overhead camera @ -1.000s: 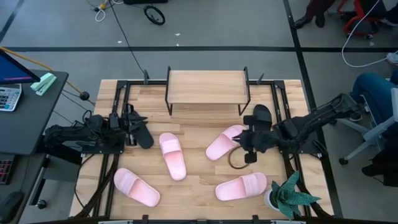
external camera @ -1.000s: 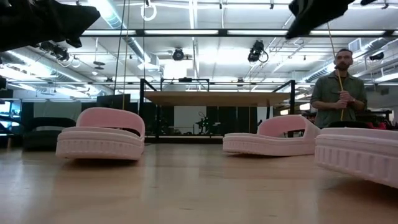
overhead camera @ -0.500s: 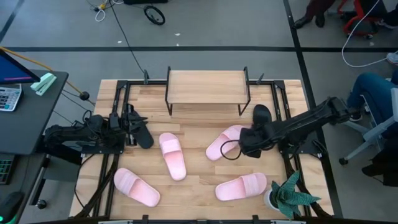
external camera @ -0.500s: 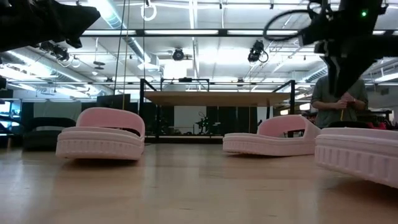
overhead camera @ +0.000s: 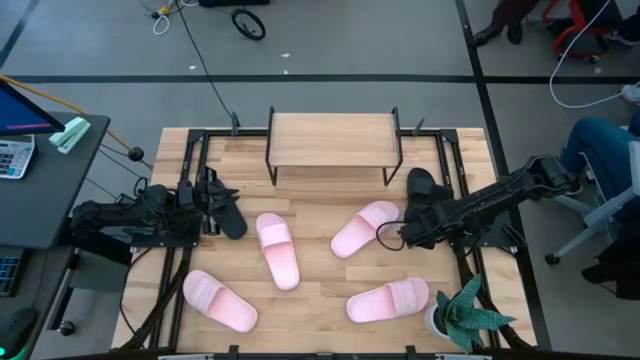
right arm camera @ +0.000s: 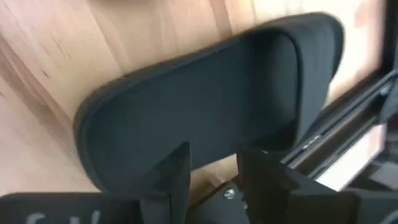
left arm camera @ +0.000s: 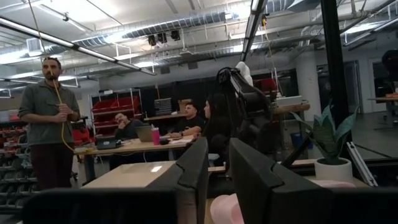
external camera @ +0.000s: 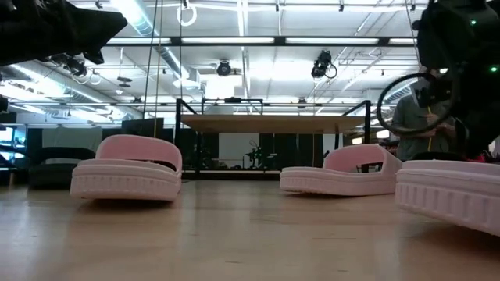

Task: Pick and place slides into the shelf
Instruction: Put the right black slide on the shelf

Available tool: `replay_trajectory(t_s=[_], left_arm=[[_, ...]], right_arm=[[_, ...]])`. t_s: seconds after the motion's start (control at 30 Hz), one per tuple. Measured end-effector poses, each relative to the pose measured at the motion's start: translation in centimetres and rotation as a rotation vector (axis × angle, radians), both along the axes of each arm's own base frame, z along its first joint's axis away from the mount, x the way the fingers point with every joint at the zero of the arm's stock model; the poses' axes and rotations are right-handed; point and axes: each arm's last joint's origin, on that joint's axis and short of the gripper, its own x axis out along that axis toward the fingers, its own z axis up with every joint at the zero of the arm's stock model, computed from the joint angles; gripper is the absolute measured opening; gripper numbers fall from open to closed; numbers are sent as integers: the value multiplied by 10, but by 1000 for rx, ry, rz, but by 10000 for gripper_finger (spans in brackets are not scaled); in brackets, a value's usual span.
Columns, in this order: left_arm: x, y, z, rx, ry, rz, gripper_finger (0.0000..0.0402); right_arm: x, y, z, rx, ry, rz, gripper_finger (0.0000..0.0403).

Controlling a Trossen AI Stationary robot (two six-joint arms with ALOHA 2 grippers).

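The shelf (overhead camera: 335, 140) stands at the table's far middle. Four pink slides lie sole-down on the table: (overhead camera: 278, 250), (overhead camera: 218, 300), (overhead camera: 362, 228), (overhead camera: 388, 300). One black slide (overhead camera: 230, 218) lies beside my left gripper (overhead camera: 212, 200), which waits at the table's left with its fingers nearly together. The other black slide (overhead camera: 422, 183) lies near the shelf's right leg. My right gripper (overhead camera: 412, 212) hovers at its near end, pointing down at it, with the fingers a little apart. In the right wrist view this slide (right arm camera: 205, 93) fills the picture beyond the gripper (right arm camera: 214, 168).
A potted plant (overhead camera: 462, 315) stands at the table's near right corner, close to a pink slide. Black frame rails (overhead camera: 448, 160) run along both sides of the table. A person (external camera: 426, 109) stands beyond the far edge. Bare wood lies in front of the shelf.
My right gripper has come down from high above the table. It has swung from over the pink slide toward the table's right and far side, ending over the black slide beside the shelf. No slide has moved.
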Motion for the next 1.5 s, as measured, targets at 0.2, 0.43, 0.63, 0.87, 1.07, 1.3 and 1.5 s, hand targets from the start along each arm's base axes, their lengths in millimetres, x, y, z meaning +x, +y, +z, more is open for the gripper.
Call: replay_trajectory(t_s=[0.2, 0.43, 0.63, 0.87, 1.07, 1.3, 1.5], left_arm=[[0, 0, 0, 0, -1, 0, 79], [0, 0, 0, 1, -4, 0, 74], [0, 0, 0, 1, -4, 0, 79], [0, 0, 0, 1, -1, 1, 79], [0, 0, 0, 1, 1, 0, 77], [0, 0, 0, 1, 1, 1, 81], [0, 0, 0, 1, 1, 0, 74]], right_arm=[[9, -11, 4, 70, -107, -62, 135], [19, -32, -9, 83, -152, -108, 135], [19, -56, -16, 41, -98, -216, 135], [15, -77, -16, 32, -89, -306, 135], [14, -82, -16, 34, -93, -334, 135], [25, -71, -10, 77, -151, -270, 135], [32, -67, -1, -32, -167, -208, 135]])
